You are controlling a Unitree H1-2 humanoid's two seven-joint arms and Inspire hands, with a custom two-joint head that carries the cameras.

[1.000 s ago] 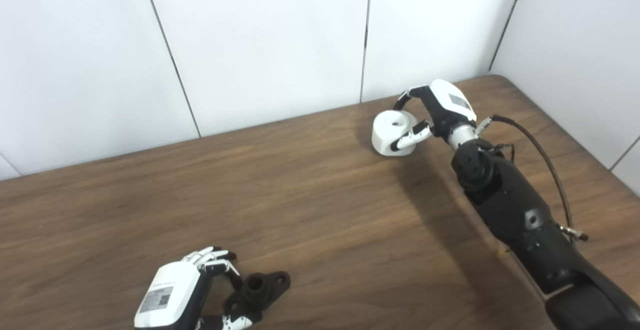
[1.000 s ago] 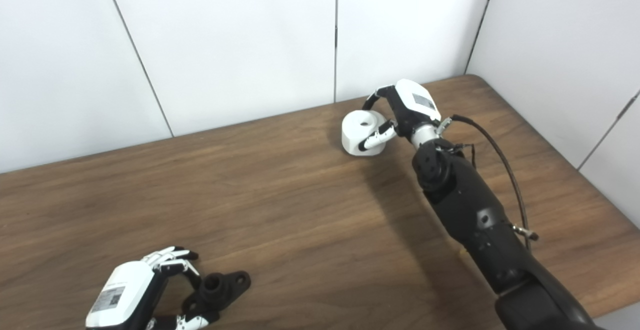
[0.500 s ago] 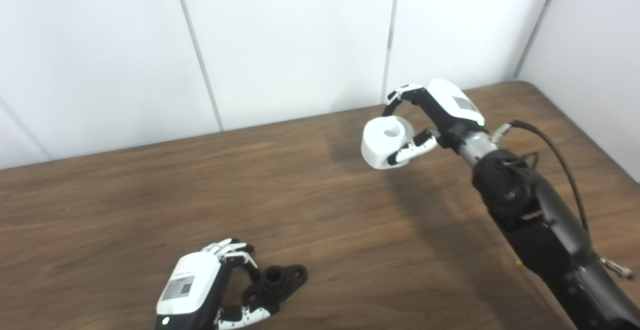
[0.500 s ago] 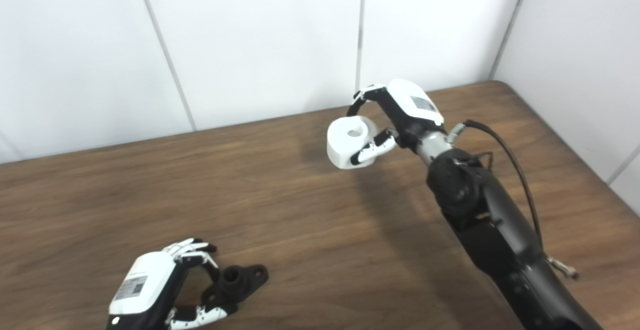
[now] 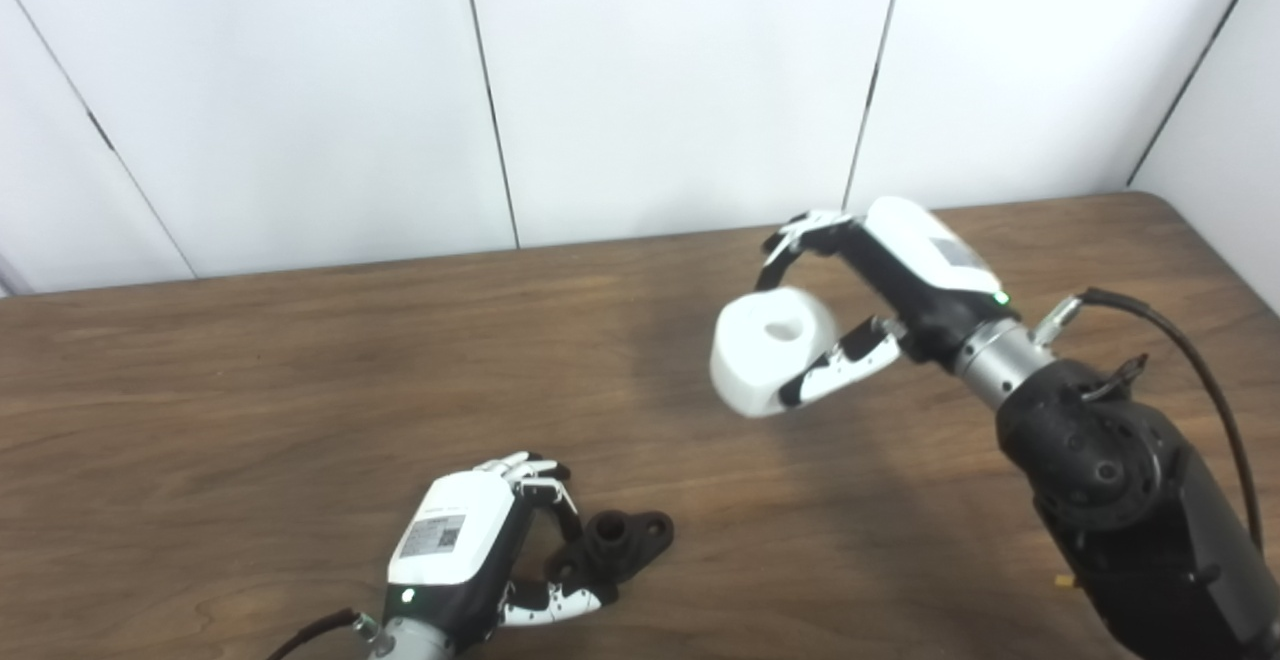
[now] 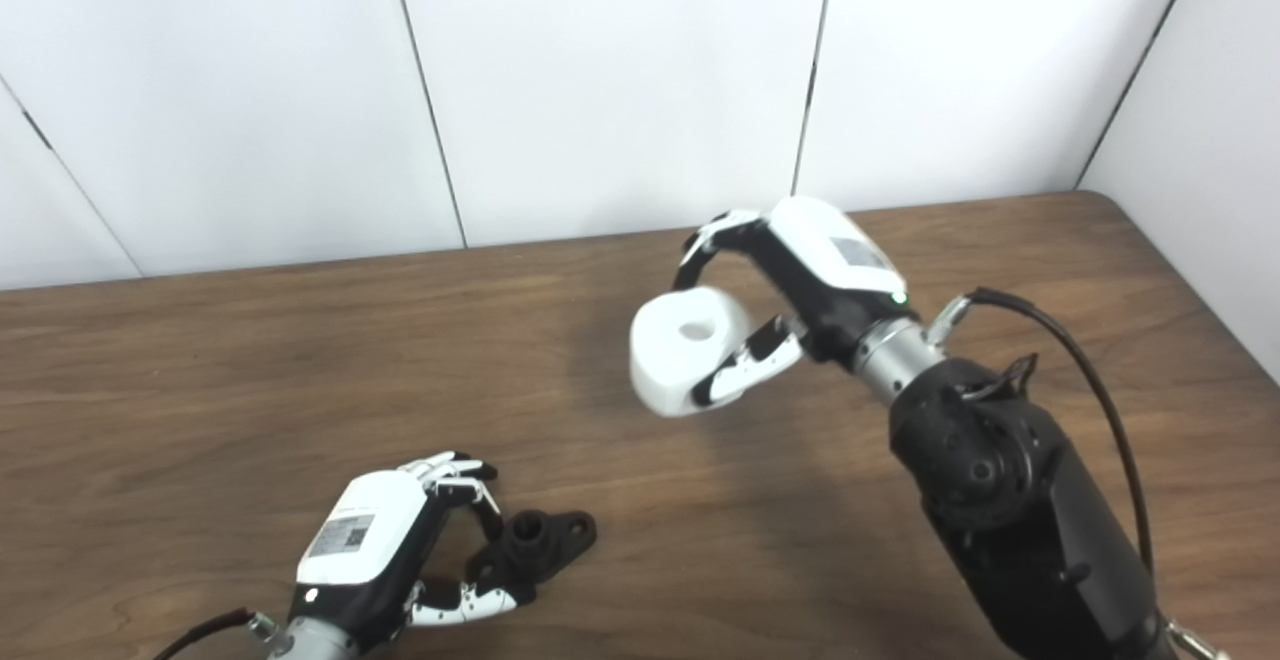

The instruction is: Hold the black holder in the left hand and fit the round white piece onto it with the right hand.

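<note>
- The right hand (image 5: 885, 285) is wrapped around the round white piece (image 5: 768, 348), fingers over its far rim and thumb against the near side. It's held up in the air, right of the frame's centre, clear of the tabletop (image 5: 250, 370).
- The white piece looks like rigid, smooth plastic with a hole in its top face. Probably light, but I'd guess slippery, so gripping across the round wall seems the smart hold.
- The left hand (image 5: 470, 545), at the bottom of the frame, is closed on the black holder (image 5: 615, 540), which looks to be resting on the tabletop.
- The holder looks stiff too: a flat base with a short socket sticking up. Pinching the base edge leaves that socket free.
- The two parts are well apart.
</note>
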